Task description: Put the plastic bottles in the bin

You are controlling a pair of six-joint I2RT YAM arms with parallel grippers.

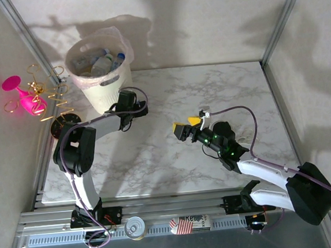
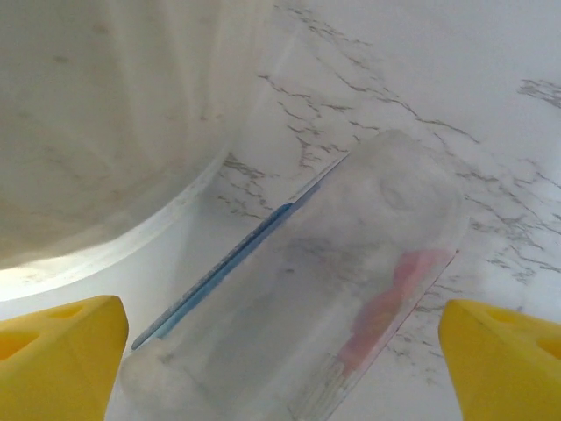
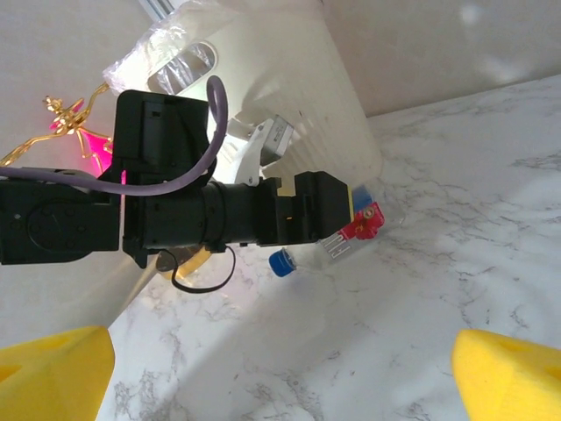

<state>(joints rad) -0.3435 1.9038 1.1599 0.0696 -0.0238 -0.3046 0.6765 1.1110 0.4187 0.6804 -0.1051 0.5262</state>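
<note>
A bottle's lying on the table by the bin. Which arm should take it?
Left. The left gripper, open, straddles the clear bottle lying beside the bin. The right gripper, also open, is well away from both.

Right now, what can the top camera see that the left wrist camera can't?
The top camera takes in the bottles already in the bin, the pink glass, the tin can and the right end effector, open over the table. The left wrist camera gives a close look at a clear bottle lying on its side between the yellow fingertips of the left end effector, with a blue stripe and a reddish label. Both show the bin's white wall and the marble table.
</note>
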